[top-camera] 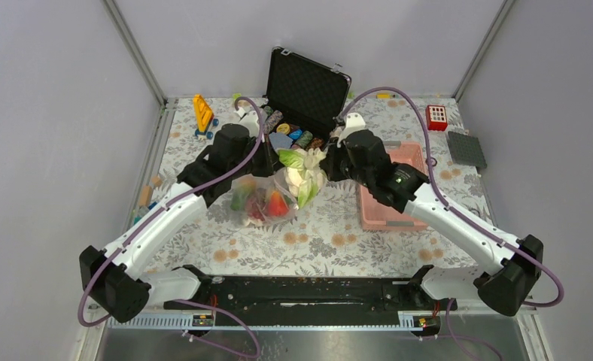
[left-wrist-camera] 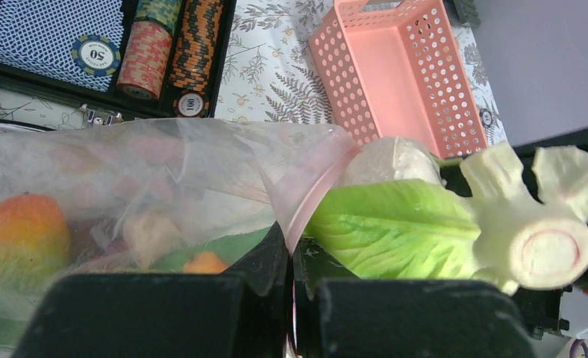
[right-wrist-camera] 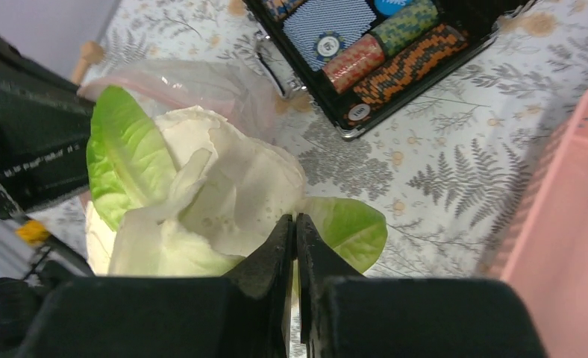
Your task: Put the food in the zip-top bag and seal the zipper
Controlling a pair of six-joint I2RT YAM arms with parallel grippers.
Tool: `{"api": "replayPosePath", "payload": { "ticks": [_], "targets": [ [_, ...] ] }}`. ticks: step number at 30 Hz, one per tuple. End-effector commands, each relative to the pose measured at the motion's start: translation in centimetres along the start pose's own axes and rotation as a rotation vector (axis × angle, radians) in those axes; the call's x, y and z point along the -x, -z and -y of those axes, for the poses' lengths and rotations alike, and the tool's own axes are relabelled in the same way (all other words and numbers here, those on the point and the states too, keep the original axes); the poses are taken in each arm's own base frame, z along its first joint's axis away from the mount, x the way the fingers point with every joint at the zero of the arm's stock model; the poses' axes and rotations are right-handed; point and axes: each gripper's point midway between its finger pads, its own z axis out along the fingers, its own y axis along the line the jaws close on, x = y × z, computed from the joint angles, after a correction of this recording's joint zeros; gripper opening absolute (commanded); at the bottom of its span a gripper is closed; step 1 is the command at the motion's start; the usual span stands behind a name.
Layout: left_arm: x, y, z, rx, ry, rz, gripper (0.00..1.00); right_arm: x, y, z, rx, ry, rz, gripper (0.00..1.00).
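Observation:
The clear zip-top bag (top-camera: 262, 201) lies mid-table with an orange-green mango (left-wrist-camera: 19, 239), a red fruit (top-camera: 277, 203) and other food inside. My left gripper (left-wrist-camera: 291, 242) is shut on the pink zipper (left-wrist-camera: 310, 194) at the bag's mouth and holds that edge up. My right gripper (right-wrist-camera: 292, 221) is shut on a white-green leafy piece (right-wrist-camera: 201, 194). That leafy piece (top-camera: 302, 171) hangs at the bag's mouth, right beside the left gripper (top-camera: 267, 167). Its green leaf and white stem end (left-wrist-camera: 545, 250) fill the right of the left wrist view, outside the bag.
An open black case (top-camera: 308, 89) with striped poker chips (left-wrist-camera: 145, 60) stands just behind the bag. A pink perforated basket (top-camera: 391, 214) sits to the right, under the right arm. A yellow toy (top-camera: 202, 113), a red block (top-camera: 436, 116) and a dark plate (top-camera: 466, 148) lie further out.

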Motion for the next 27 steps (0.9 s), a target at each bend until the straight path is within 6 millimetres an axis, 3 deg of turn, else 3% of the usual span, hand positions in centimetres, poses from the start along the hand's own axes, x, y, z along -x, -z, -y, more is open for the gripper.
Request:
{"api": "replayPosePath", "payload": {
  "ticks": [1,6,8,12,17,22,27],
  "targets": [
    [2.8,0.0,2.2,-0.063,0.009,0.059,0.00,1.1,1.4,-0.3,-0.085,0.173,0.058,0.00],
    [2.6,-0.4,2.6,-0.083,0.011,0.039,0.00,-1.4,0.8,-4.1,0.028,0.347,-0.015,0.00],
    [2.5,-0.4,2.8,-0.088,0.005,0.034,0.00,-1.9,0.0,-4.5,0.029,0.352,-0.037,0.00],
    [2.2,-0.1,3.3,-0.100,-0.018,0.028,0.00,-0.8,-1.4,-1.3,-0.222,0.318,-0.033,0.00],
    [1.4,0.1,3.3,-0.104,-0.038,0.017,0.00,1.8,-0.1,2.4,-0.498,0.227,0.044,0.00],
    [0.3,-0.4,3.0,-0.098,-0.036,-0.009,0.00,3.2,0.3,1.3,-0.420,0.075,0.099,0.00],
    [0.5,-0.3,2.9,-0.084,-0.013,0.001,0.00,3.0,-0.4,-1.7,-0.242,0.125,0.081,0.00]
  ]
}}
